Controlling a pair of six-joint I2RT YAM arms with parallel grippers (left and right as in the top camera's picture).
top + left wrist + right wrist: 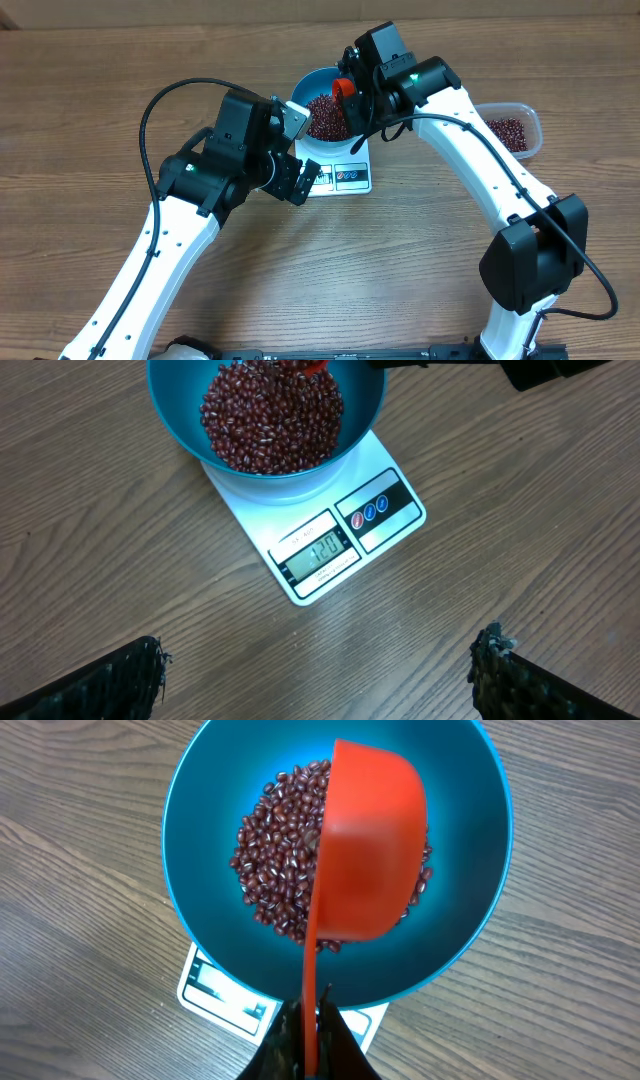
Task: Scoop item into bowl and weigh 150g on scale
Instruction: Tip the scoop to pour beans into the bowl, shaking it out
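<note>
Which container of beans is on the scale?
The blue bowl, under the red scoop; the clear tub sits on the table apart.

Blue bowl (172, 410) of red-brown beans (272, 415) atop white scale (392, 468) on wooden table (100, 560), left hand (320, 665) spread wide below.

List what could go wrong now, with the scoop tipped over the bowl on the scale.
1. The right gripper holds the scoop steeply tipped over the bowl: dumping everything could overshoot, as the display seems close to target.
2. The scoop hangs low over the beans; pressing on them or the bowl would skew the scale reading.
</note>
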